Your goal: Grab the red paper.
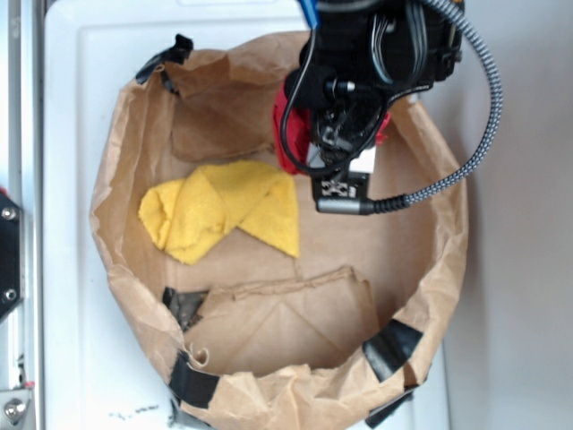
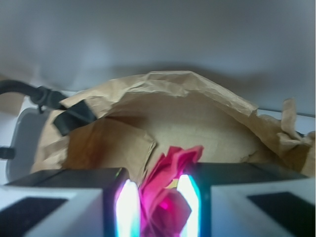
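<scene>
While pincer (image 2: 159,207) pinches creased red paper (image 2: 165,197), crumpled brown bag (image 1: 134,269), folded yellow cloth (image 1: 224,210)

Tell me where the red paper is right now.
The red paper sits between the gripper fingers in the wrist view; in the exterior view it peeks out under the arm at the bag's upper right, beside the yellow cloth.

White tray-like surface (image 1: 81,81), pale grey tabletop (image 1: 528,296) to the right, metal rail (image 1: 18,107) at left, plain grey wall (image 2: 158,34)
</scene>
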Controlling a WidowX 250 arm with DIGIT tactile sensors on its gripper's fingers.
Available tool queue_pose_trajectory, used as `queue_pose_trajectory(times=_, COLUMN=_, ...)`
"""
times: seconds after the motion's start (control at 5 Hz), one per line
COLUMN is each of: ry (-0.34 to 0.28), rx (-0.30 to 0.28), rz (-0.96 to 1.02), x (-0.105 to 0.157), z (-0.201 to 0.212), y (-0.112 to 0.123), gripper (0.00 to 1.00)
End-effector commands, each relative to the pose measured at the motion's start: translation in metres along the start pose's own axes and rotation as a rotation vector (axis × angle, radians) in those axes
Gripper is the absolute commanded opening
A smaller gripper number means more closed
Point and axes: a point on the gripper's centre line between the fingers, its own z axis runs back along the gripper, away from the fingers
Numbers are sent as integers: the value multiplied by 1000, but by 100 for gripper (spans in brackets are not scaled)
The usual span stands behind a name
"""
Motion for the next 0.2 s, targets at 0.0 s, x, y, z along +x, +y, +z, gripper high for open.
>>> queue_pose_trajectory(times=0.0, ry=-201, rx=199, rz=-349, x=-22, z=21, y=-11, gripper=100)
